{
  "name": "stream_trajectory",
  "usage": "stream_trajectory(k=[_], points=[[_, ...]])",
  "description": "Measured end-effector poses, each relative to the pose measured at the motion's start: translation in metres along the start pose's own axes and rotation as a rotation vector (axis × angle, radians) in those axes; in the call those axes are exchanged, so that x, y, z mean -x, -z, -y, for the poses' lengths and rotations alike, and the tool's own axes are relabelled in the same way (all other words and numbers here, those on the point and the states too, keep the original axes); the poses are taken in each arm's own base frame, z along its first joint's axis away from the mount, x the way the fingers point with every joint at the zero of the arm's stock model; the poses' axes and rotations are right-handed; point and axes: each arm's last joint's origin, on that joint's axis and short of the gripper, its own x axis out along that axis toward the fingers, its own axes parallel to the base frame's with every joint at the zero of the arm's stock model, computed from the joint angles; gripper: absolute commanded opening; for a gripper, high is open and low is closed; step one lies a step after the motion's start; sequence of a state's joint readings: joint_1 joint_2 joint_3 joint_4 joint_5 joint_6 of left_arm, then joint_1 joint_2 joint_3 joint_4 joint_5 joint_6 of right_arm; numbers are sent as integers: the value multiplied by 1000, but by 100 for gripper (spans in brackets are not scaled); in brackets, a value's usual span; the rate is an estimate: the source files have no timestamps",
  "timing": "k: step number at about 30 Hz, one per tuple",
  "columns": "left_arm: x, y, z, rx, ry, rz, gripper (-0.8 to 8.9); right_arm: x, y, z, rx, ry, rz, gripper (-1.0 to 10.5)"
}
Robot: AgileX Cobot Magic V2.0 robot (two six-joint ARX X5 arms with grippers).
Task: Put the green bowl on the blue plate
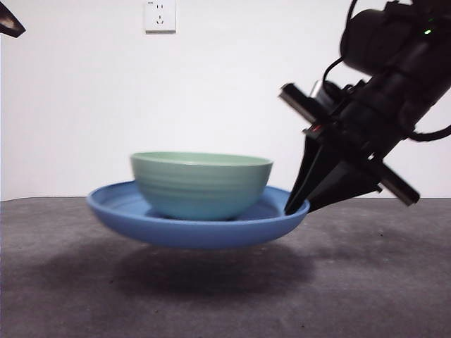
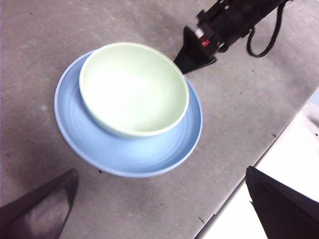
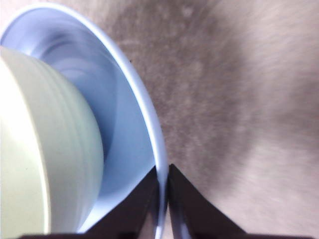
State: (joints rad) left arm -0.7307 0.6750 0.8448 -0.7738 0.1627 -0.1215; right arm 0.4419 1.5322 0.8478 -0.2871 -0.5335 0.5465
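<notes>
Right gripper point(image 3: 162, 199) clamped on the rim of the glossy, likely slippery plate point(image 1: 176, 229) bearing the bowl point(image 1: 201, 184); left gripper point(image 2: 159, 209) open, idle.

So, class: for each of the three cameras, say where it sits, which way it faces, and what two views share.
Front: low at table height, looking level at the green bowl on the lifted blue plate; right gripper enters.
Left wrist: high, looking down on both; own open jaws at the bottom edge.
Right wrist: at the plate rim, own jaws clamping it.
Shared: bowl and plate appear in all three.
</notes>
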Motion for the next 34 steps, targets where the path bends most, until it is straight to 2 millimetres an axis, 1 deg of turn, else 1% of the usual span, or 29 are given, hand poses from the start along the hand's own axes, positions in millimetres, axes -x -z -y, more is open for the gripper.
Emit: stream_trajectory(k=[5, 13, 15, 22, 24, 28, 30, 34], points=[[0, 0, 0, 0, 0, 0, 563, -16, 1, 1, -13, 15, -15, 14], [-1, 0, 0, 1, -1, -5, 563, -33, 1, 13, -54, 50, -52, 14], [-1, 0, 0, 1, -1, -6, 563, -36, 2, 15, -60, 56, -59, 15], [-1, 0, 0, 2, -1, -9, 563, -36, 1, 16, -55, 76, -40, 17], [-1, 0, 0, 2, -1, -9, 563, -36, 1, 16, -55, 76, -40, 58], [-1, 0, 0, 2, -1, -9, 563, -35, 0, 15, -48, 74, -34, 248], [-1, 0, 0, 2, -1, -10, 563, -34, 0, 14, -41, 72, -30, 285], [-1, 0, 0, 2, -1, -9, 563, -26, -1, 11, -23, 68, -12, 288]])
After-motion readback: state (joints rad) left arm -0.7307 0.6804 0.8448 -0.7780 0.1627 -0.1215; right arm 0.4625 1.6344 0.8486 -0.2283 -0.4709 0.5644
